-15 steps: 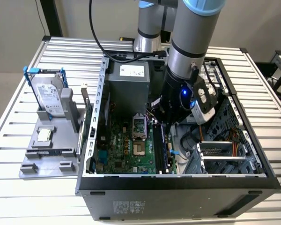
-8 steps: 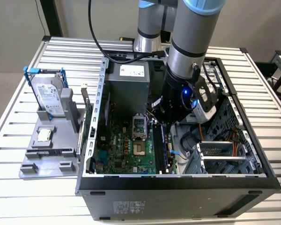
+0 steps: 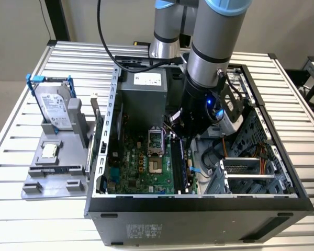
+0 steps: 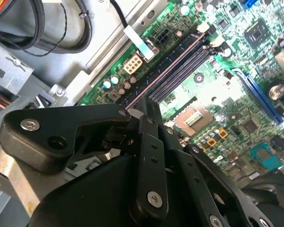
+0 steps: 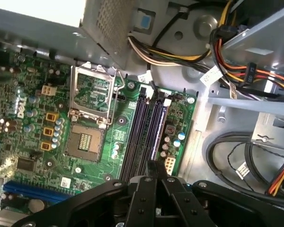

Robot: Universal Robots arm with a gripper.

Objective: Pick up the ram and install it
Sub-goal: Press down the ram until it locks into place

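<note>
One end effector (image 5: 154,172) hovers over the motherboard's black slots (image 5: 144,135).

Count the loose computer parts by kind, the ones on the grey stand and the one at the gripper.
Hard drive in blue frame: 1
Small square silver chip: 1
Ram strip, in the gripper at the motherboard slots: 1
Total: 3
</note>
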